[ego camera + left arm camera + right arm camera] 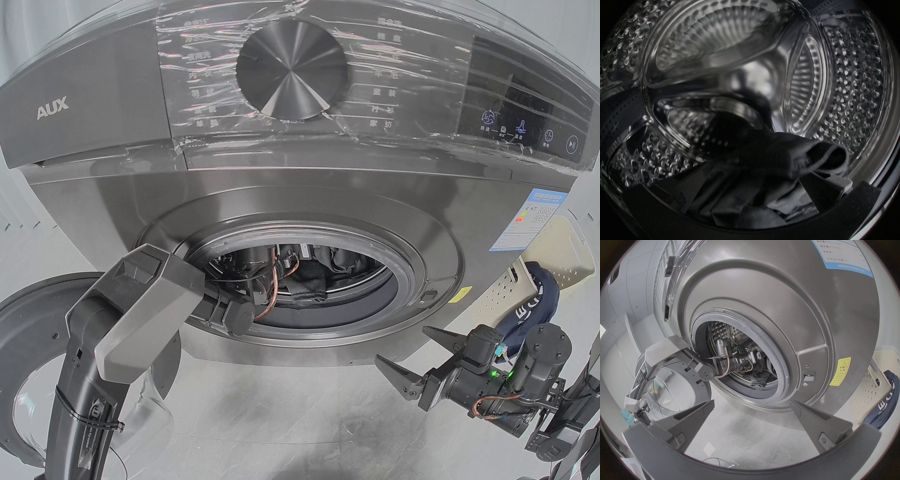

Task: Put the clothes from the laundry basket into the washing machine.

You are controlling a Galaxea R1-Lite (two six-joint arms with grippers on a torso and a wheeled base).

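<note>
1. One dark garment lies bunched on the drum floor, at 6 o'clock of the washer's opening. It shows no clear long axis.
2. Left hand is inside the drum, just by that garment; it is open.
3. Right hand hangs at 5 o'clock from the opening, spread wide and empty, pointing toward 10 o'clock.
4. At 3 o'clock, the basket has a navy garment draped over its rim, long axis roughly 12 to 6.
5. Likely partway: one piece in, the navy one left.
</note>
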